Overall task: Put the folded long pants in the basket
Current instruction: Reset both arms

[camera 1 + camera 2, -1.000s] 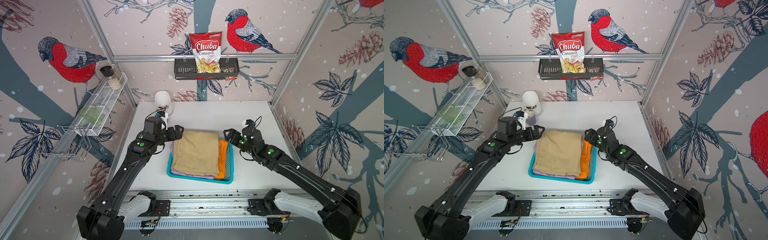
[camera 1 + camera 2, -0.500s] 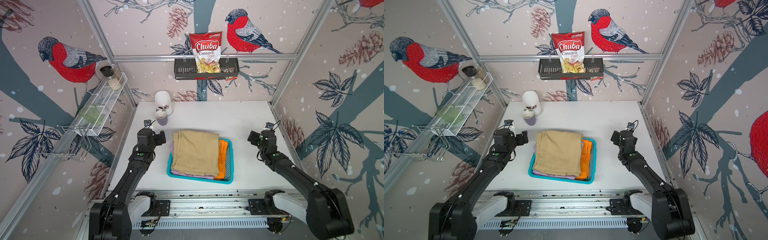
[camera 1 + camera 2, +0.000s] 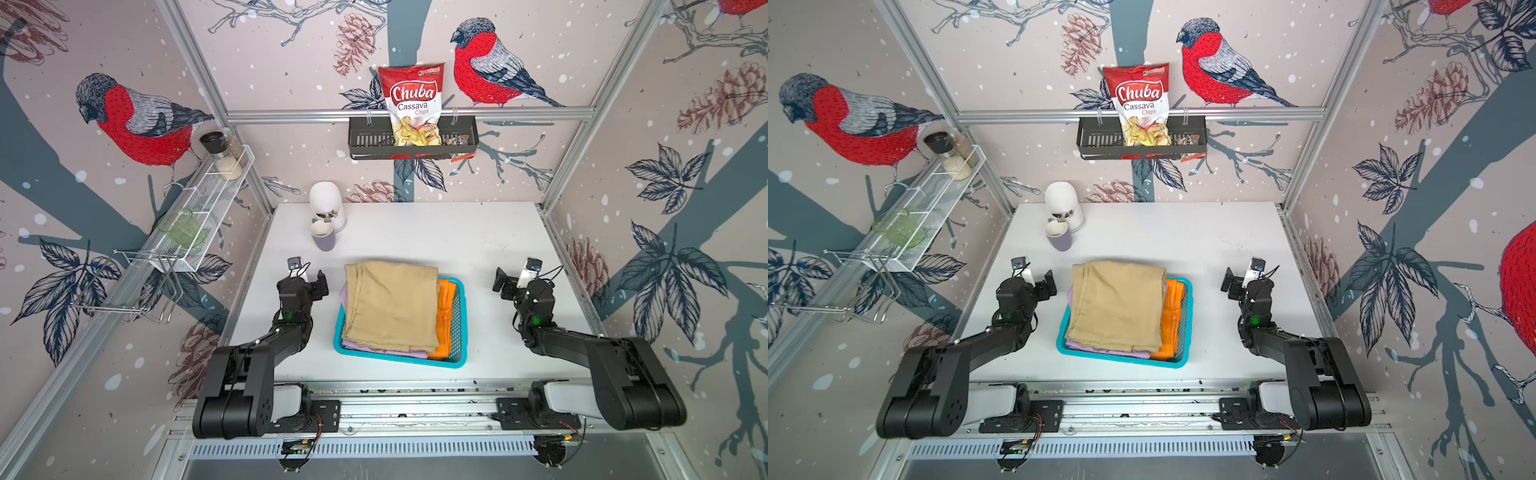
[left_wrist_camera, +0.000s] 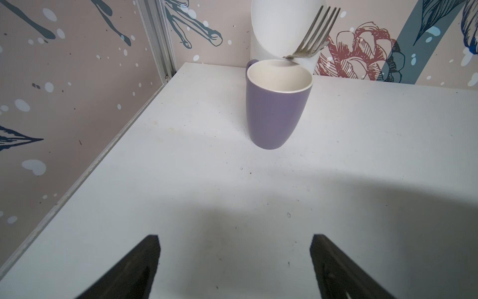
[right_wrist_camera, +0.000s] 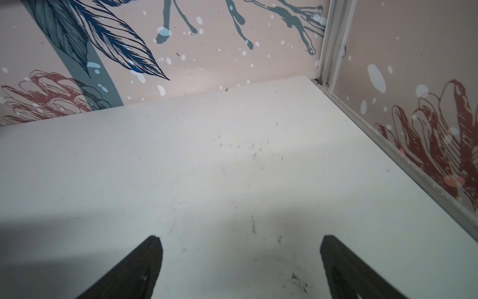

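Left claw (image 4: 234,239) and right claw (image 5: 240,238) both stand wide, nothing between the jaws, only bare bench (image 3: 415,232) under each. A second ago both were hovering well above the far corners of the basket (image 3: 415,361). Since then the arms have folded back, so the left claw now hangs well clear at the basket's 9 o'clock and the right at its 3 o'clock, its jaws having spread a little further on the way.

All three folded pants lie stacked in the basket, a bit toward 6 o'clock of the bench's middle. Tan is on top. Orange (image 3: 444,320) shows along the 3 o'clock side and lilac (image 3: 374,351) peeks out at 6 and 9 o'clock. The tan bundle sits askew and overhangs the rim at 12 o'clock.

To my eye the pull-back means the last release is done and the job is as good as finished. The mug (image 4: 278,111), off at 11 o'clock, is untouched.
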Controlling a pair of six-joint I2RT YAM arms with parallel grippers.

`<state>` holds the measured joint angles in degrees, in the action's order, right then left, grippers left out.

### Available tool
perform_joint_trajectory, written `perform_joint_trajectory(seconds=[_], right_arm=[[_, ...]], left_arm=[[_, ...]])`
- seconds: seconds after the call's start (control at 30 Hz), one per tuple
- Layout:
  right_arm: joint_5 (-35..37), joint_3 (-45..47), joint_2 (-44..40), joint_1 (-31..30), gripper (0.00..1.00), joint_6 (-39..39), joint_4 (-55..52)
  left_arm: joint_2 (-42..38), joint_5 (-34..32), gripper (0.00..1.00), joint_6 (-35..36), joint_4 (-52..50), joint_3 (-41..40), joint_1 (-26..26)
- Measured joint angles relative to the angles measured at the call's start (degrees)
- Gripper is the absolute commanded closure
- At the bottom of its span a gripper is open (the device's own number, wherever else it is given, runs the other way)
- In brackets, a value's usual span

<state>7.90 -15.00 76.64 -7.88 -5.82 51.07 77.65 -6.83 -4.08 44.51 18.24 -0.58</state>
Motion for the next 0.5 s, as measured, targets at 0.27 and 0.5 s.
perform_joint_trajectory(seconds=[0.27, 0.5], right_arm=[[3.48, -3.37, 4.37, -7.76, 0.0, 6.03, 1.27], [7.37, -3.78, 3.5, -2.36, 0.0, 4.22, 0.68]], left_arm=[[7.98, 2.38, 0.05, 1.31, 11.63, -0.74, 0.31], [9.79, 3.65, 0.04, 1.77, 19.67, -3.37, 0.33]])
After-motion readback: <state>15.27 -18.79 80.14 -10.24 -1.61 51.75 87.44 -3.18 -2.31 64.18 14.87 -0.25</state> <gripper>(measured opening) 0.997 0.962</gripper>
